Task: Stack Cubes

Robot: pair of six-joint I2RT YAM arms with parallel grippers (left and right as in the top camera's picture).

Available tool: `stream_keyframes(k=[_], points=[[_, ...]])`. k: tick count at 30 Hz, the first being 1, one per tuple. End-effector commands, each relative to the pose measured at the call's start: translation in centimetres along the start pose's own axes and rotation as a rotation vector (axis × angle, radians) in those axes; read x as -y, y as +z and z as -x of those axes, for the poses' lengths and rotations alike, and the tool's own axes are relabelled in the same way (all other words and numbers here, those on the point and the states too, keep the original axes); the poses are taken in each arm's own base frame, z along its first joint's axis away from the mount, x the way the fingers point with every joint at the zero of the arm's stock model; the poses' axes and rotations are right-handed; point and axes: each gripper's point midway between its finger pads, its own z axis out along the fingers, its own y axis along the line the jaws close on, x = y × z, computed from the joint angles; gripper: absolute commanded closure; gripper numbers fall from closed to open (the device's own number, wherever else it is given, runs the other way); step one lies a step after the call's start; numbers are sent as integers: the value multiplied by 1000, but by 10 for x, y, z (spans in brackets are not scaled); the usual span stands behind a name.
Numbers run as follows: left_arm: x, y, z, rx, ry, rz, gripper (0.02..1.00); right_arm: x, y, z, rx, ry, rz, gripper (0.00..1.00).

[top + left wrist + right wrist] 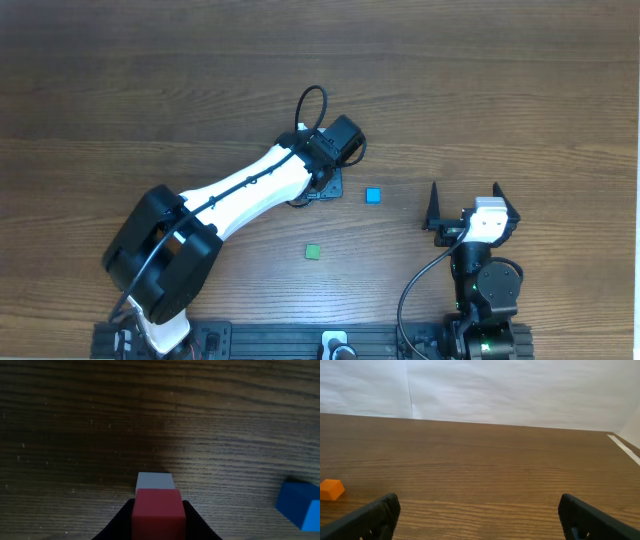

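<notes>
My left gripper (pixel 158 516) is closed on a red cube (pixel 158 509), one dark finger pressed flat against each side of it. Just past the red cube, and meeting its far edge, sits a grey cube (pixel 155 481). I cannot tell whether the red one rests on it or hangs slightly clear. I take the blue cube (pixel 373 195) as my landmark. It lies on the wooden table (pixel 150 80) a short way to the right of this pair, apart from both and not touching them.

From above, the left arm (pixel 250 185) slants in from well to the left of the blue cube, and its wrist ends just left of it. A green cube (pixel 312 252) lies alone, left of the blue cube and nearer the arm bases.

My right gripper (pixel 466 203) sits to the right of the blue cube, well apart from it. Its fingers (pixel 372 517) are spread wide with nothing between them. An orange cube (pixel 331 489) lies on the table out ahead of that gripper, but I cannot place it against the blue cube.
</notes>
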Motion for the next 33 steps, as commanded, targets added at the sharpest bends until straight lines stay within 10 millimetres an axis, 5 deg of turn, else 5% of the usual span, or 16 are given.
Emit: stream_keyframes(k=[1,16,23,33], points=[[2,5,1,-3,12,13,980,-2,0,-2,1,-5,9,9],[2,6,1,-4,12,15,950,-2,0,-2,1,-5,9,9],[1,6,1,-1,12,17,816,-2,0,-2,1,-5,9,7],[1,6,2,2,13,20,761,-2,0,-2,1,-5,9,7]])
